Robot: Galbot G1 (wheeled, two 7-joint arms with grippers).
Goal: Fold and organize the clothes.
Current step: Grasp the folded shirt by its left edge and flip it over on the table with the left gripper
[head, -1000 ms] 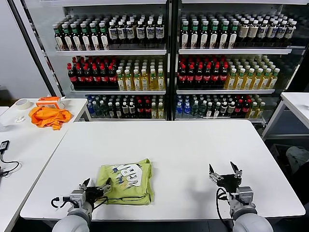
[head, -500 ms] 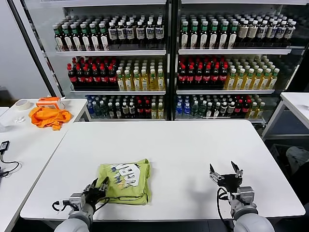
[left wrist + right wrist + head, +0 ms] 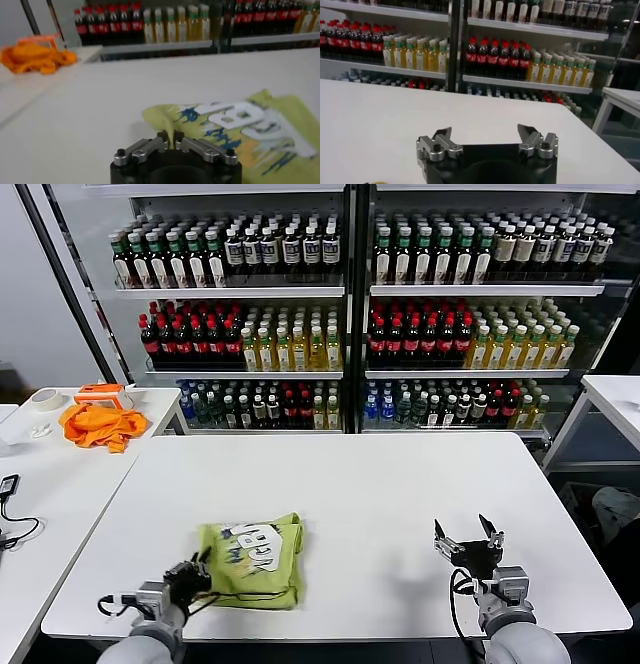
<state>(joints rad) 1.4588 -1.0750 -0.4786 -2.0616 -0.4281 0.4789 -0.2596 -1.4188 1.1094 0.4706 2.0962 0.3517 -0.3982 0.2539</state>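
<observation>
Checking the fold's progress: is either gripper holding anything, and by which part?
The left gripper is shut on the lime T-shirt, pinching its edge at the corner nearest it. The right gripper is open and holds nothing.

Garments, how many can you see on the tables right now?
2: a folded lime T-shirt on the near table's front left, pinched by the left gripper, and a crumpled orange garment on the far-left table.

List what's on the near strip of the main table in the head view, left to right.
Left gripper, shut on the lime T-shirt's edge → lime T-shirt → bare white table → right gripper, open and holding nothing.
</observation>
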